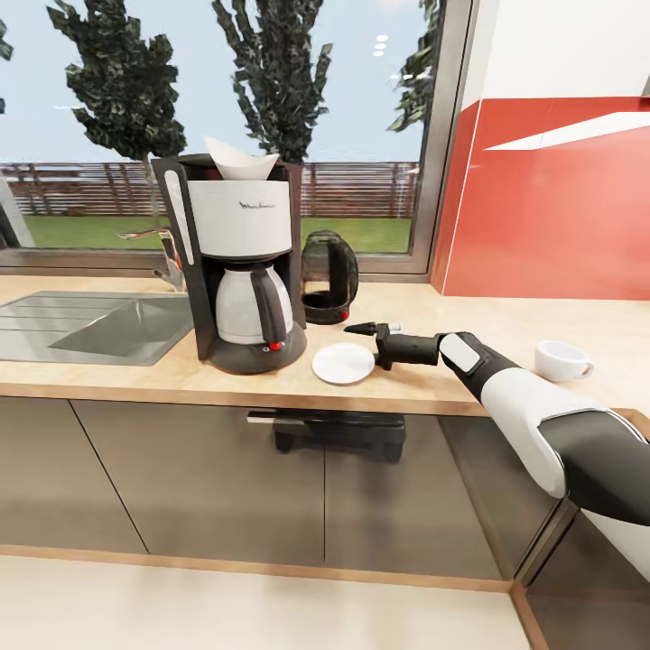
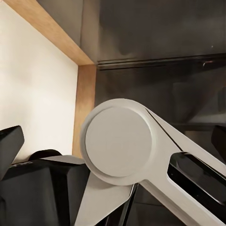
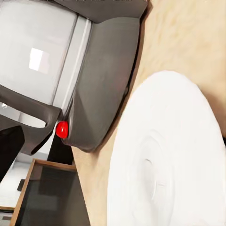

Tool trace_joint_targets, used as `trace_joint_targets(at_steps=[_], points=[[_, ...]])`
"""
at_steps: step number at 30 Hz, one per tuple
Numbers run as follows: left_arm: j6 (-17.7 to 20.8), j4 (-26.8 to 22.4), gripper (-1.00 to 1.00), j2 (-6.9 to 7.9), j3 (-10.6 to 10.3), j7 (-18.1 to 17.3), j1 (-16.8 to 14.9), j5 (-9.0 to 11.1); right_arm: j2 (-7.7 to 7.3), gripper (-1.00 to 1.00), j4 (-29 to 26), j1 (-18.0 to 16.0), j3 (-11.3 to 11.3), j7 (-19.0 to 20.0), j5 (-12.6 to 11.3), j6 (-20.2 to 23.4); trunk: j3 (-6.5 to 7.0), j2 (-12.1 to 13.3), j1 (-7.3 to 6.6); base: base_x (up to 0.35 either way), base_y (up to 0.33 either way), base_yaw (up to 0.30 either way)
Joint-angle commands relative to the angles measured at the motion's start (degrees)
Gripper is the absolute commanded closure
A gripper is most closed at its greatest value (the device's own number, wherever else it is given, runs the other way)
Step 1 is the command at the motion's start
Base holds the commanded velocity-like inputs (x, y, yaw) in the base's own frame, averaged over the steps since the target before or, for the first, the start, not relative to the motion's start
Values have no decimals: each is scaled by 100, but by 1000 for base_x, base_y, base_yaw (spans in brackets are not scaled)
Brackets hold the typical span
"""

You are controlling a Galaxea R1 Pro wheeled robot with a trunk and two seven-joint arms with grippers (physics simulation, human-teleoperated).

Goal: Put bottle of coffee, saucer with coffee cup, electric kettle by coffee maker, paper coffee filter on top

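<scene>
One saucer (image 1: 343,363) lies on the counter (image 1: 506,316) just right of the coffee maker (image 1: 242,262), ready for the cup. Your right end effector (image 1: 354,329) hovers beside it, empty, fingers wide open.

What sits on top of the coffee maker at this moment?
A white paper filter, folded open like a cone, rests on top of the tall dark grey coffee maker. Its lower tip is hidden inside the housing.
</scene>
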Motion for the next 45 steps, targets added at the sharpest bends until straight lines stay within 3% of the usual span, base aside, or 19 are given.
trace_joint_targets(at_steps=[1,14,31,38,39,40,41,43,45], points=[[60,-2,-100,0,-21,-22,-4,13,-4,-100,229,0,238,24,195,-101,-7,-1,0,0,0,0],[62,-2,-100,5,-21,-22,-4,13,-4,-100,229,0,238,24,195,-99,-7,-1,0,-14,-74,0],[56,-2,-100,1,-21,-22,-4,13,-22,-100,219,0,238,22,195,-110,-7,-1,0,0,-250,0],[62,-2,-100,-6,-21,-22,-4,13,-45,-100,-81,-11,246,6,201,-125,-7,-1,0,0,-28,0],[61,-2,-100,-8,-21,-22,-4,12,-57,-100,-592,-54,244,-328,211,-125,-7,-1,0,0,-4,0],[61,-2,-100,-12,-23,-22,-4,13,-73,-100,-1219,-104,240,-1119,197,-109,-7,-1,0,0,-1,0],[60,-2,-100,-14,-26,-22,-4,13,-85,-100,-1572,-146,238,-1528,196,-95,-7,-1,0,0,0,0],[64,-2,-100,-16,-28,-22,-4,12,-120,-100,-2053,-236,233,-2123,200,-75,-7,-1,0,0,0,0],[67,-2,-100,-19,-29,-22,-4,12,-327,-100,-2437,-461,231,-2875,208,13,-7,-1,0,0,0,0]])
